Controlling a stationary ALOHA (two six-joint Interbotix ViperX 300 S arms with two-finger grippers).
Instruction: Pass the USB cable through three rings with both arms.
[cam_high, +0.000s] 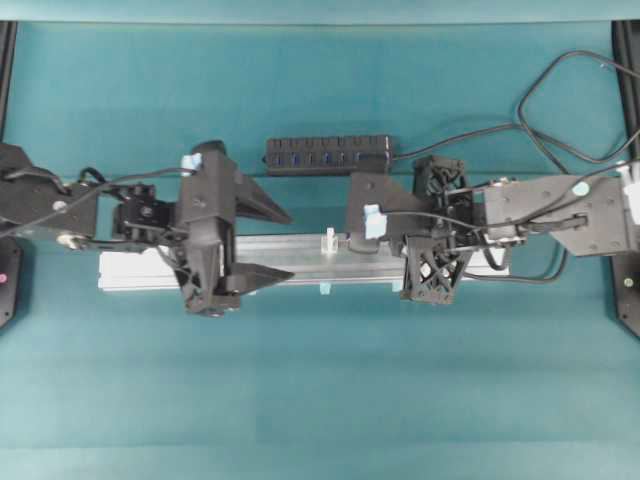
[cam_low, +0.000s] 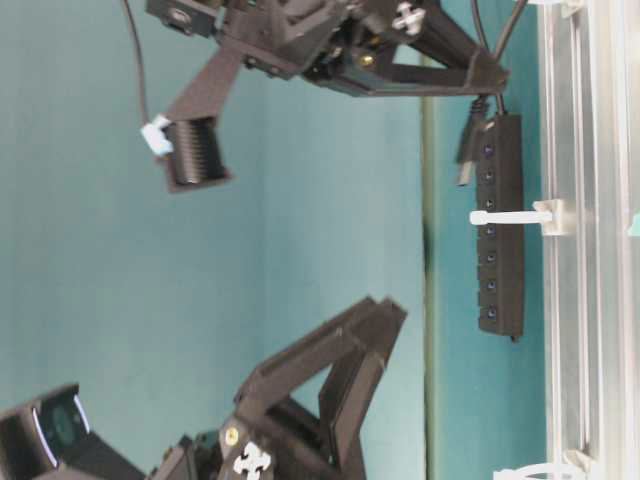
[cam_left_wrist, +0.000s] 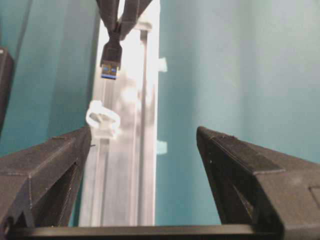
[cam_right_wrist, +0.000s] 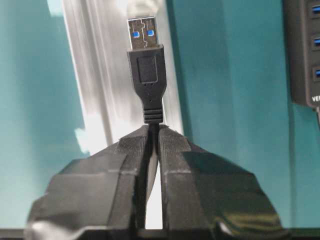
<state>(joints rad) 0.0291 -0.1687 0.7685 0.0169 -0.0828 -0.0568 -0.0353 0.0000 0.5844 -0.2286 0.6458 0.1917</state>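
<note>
Right pincer presenting the USB plug to a waiting, released left pincer above the rail.

The right pincer (cam_right_wrist: 152, 137) is clenched on the USB cable (cam_right_wrist: 146, 75) just behind the plug's strain relief, so the metal tip projects free ahead of the fingertips, probably so it can enter a ring before the fingers reach it. The plug hangs above the aluminium rail (cam_high: 290, 250), pointing along it toward the middle ring (cam_high: 329, 241), which stands upright near the rail's centre, still apart from the tip. Facing it, the left pincer (cam_high: 268, 243) is released, its fingers spread wide either side of the rail, apparently ready to receive the plug beyond the ring. A USB hub (cam_high: 328, 154) lies beside the rail's far edge on the desk (cam_high: 320, 400), uninvolved.
</note>
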